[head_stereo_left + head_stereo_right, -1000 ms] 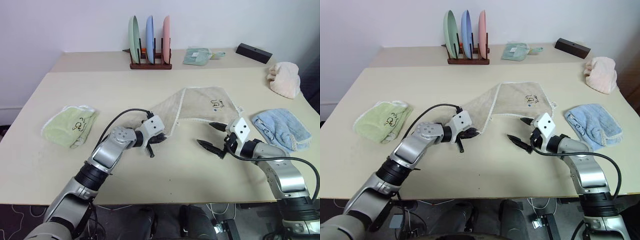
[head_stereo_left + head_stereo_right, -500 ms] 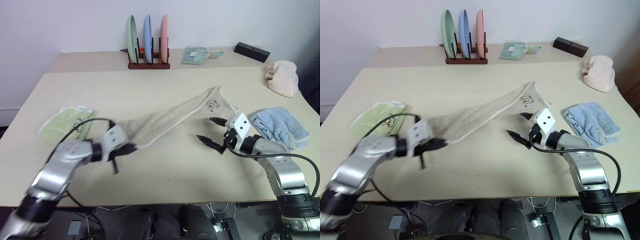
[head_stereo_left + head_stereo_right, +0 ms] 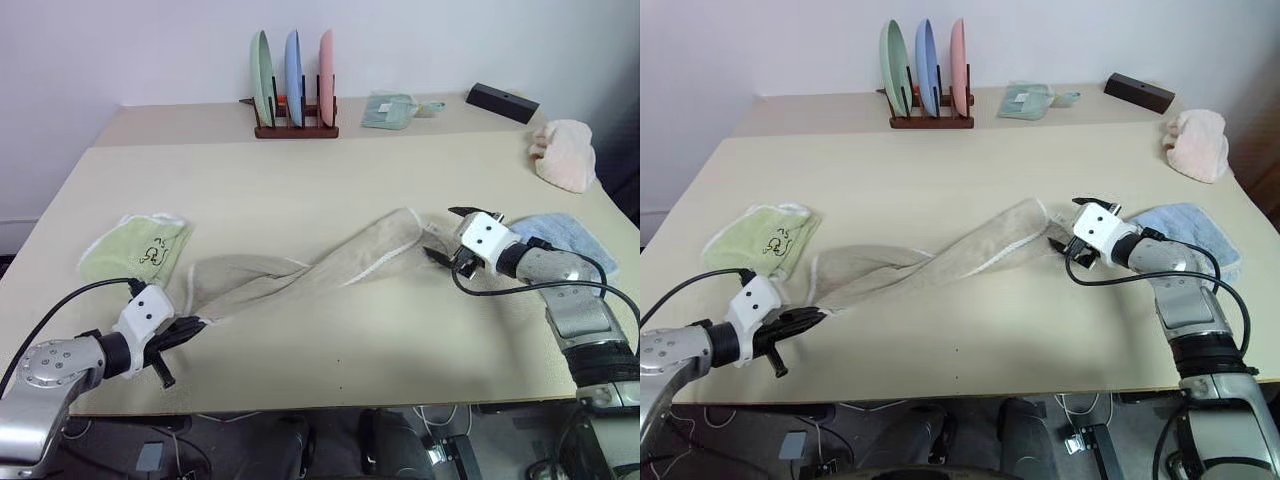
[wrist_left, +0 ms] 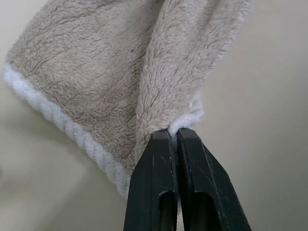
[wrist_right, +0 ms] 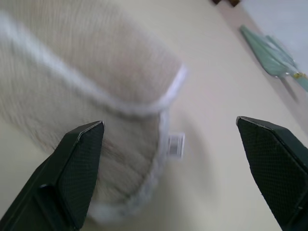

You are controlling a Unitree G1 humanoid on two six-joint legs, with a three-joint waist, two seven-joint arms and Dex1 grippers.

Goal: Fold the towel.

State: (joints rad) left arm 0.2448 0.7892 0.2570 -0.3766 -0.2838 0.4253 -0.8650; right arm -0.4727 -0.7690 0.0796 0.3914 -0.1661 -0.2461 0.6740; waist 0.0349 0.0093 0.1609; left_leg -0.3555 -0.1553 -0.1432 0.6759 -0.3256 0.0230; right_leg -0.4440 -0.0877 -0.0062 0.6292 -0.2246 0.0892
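The beige towel with white edging lies stretched in a long twisted band across the table's middle, running from front left to centre right. My left gripper is near the front left edge, shut on the towel's corner; the left wrist view shows the towel pinched at its white hem between the closed fingers. My right gripper stands open at the band's right end. In the right wrist view the towel's rounded end lies between its wide-apart fingertips.
A folded light green towel lies at the left. Just behind my right gripper is a light blue towel, with a pink cloth further back. A plate rack, a small green dustpan and a black box line the far edge.
My left gripper has dragged the towel's corner left and toward the front edge, pulling the towel out into a long band. My right gripper has rolled and moved up to the towel's right end.
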